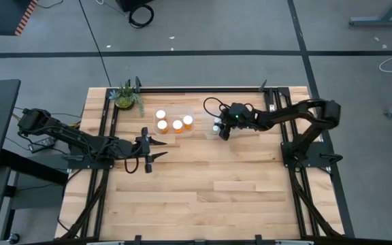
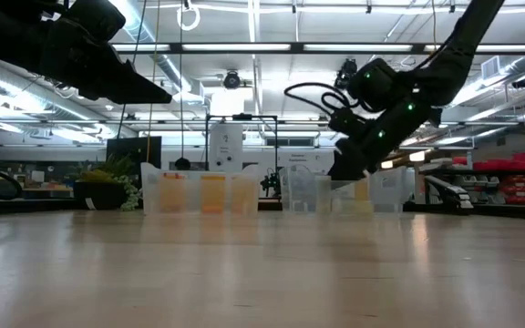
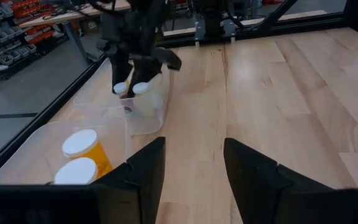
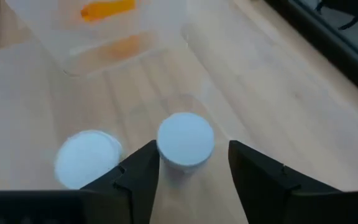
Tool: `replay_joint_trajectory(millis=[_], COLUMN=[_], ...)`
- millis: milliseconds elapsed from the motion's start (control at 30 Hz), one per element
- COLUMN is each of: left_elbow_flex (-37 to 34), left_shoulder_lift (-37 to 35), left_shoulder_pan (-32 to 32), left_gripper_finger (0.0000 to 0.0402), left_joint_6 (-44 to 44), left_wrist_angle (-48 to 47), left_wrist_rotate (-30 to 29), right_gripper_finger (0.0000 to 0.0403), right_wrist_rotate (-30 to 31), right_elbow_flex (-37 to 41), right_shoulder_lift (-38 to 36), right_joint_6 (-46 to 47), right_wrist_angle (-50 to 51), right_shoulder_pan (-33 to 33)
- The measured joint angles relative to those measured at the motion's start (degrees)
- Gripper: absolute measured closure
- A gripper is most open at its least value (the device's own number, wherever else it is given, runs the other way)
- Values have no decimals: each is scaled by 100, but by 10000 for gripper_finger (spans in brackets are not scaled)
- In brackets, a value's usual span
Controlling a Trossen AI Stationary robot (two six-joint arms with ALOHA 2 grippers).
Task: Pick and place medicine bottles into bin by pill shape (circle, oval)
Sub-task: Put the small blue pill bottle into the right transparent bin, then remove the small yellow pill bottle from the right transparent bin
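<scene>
Bottles (image 1: 177, 124) seen in left bin (image 1: 172, 110), two in right bin (image 3: 154, 115); right gripper (image 4: 188, 165) fingers parted around bottle (image 4: 186, 139), grip unclear; left gripper (image 1: 156, 149) fingers part-open, empty

My right gripper (image 1: 219, 131) hides most of the clear bin (image 1: 211, 129) from above; the white-capped bottles (image 4: 186, 140) under it look blurred
</scene>
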State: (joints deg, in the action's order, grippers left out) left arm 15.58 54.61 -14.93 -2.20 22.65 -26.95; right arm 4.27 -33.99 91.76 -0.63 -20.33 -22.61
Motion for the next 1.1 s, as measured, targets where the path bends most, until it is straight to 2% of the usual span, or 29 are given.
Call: replay_joint_trajectory(millis=[333,500,667,933,1100], left_elbow_flex=[-1,1,1,1,1], left_shoulder_lift=[0,0,0,0,0], left_shoulder_pan=[0,1,-1,0,-1], left_gripper_finger=[230,230,230,230,230], left_joint_6=[2,0,0,0,0], left_wrist_angle=[-4,-4,-2,-2,-23], left_wrist_rotate=[1,0,-1,1,1], right_gripper_finger=[203,203,203,203,203], right_wrist_rotate=[0,-282,-304,-306,-396], right_elbow_flex=[-11,-107,-768,-2437,-3120], right_shoulder_lift=[-1232,-1411,-967,198,607], right_joint_6=[256,133,-150,-712,-903], right_wrist_angle=[1576,2312,3476,5331,6095], right_shoulder_pan=[0,1,120,201,202])
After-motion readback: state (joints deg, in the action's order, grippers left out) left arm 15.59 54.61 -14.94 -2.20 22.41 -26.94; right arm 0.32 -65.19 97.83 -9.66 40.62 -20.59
